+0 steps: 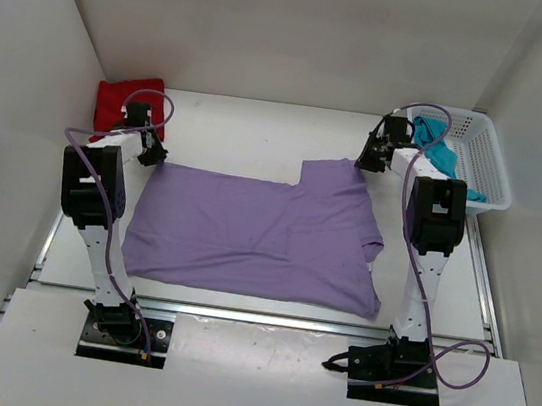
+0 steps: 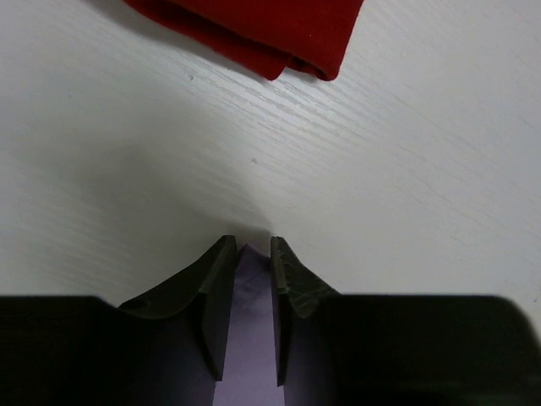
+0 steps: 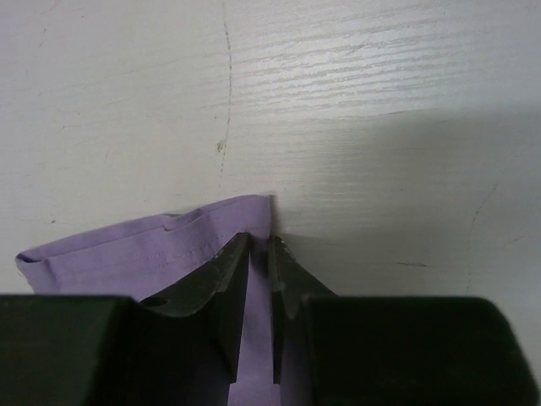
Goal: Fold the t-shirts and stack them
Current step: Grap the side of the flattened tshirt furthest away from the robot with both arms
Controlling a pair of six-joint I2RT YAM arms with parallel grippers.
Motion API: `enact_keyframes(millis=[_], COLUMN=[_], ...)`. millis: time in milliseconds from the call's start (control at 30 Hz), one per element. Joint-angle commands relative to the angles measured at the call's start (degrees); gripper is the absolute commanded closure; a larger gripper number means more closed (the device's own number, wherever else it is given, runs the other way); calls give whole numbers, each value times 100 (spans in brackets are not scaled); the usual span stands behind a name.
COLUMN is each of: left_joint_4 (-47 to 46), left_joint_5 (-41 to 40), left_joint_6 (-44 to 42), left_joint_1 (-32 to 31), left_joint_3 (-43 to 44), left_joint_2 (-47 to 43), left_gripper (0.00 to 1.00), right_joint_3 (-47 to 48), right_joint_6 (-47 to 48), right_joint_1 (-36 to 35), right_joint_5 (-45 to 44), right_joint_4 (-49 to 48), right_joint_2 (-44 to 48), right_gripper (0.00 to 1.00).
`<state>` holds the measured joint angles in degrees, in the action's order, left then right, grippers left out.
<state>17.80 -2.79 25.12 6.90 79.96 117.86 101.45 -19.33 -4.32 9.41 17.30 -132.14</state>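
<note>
Nearest me, the lavender t-shirt (image 1: 256, 236) is lying partly folded across the middle of the table (image 1: 241, 128), its near edge running along in front of the two arm bases. Both arms are reaching over it to the far edge. The left gripper (image 1: 150, 153) is pinching the far left corner, purple cloth bunching up between its nearly closed fingers (image 2: 215, 288). The right gripper (image 1: 368, 161) is doing the same at the far right sleeve, its jaws squeezing the stitched hem. Holding both far corners at once looks to me like the setup for drawing that edge towards the near side for a further fold.

Beyond them, the dark red t-shirt (image 1: 124, 99) is sitting folded in the far left corner, probably as the base of the stack. The teal-blue t-shirt (image 1: 440, 151) is waiting crumpled in the white basket (image 1: 490, 153) at far right. I am seeing no labels or writing anywhere.
</note>
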Motion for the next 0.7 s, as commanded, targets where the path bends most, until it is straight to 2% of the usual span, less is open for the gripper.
enact_keyframes(millis=[0,133,200,267,433,667], left_joint_4=[101,-22,-136,-180,-391,-672], left_joint_5=[-20,50,15,-20,190,393], left_joint_6=[-8,62,80,89,255,493], left_joint_1=[31,92,67,49,-21,-92], left_joint_3=[46,-112,-226,-270,-437,-1149], left_joint_2=[-123,-211,-316,-404,-747,-1756], left_gripper=[70,85,96,100,100,100], right_joint_3=[-134,-143,-151,-265,-423,-1591], right_joint_6=[-88,-9,-9,-44,-53,-430], right_joint_1=[19,36,19,10,-43,-140], right_joint_5=[78,130,175,245,255,535], right_joint_4=[19,-51,-121,-209,-253,-526], right_joint_2=[285,390,530,705,1233,2411], right_gripper=[87,99,99,100,100,100])
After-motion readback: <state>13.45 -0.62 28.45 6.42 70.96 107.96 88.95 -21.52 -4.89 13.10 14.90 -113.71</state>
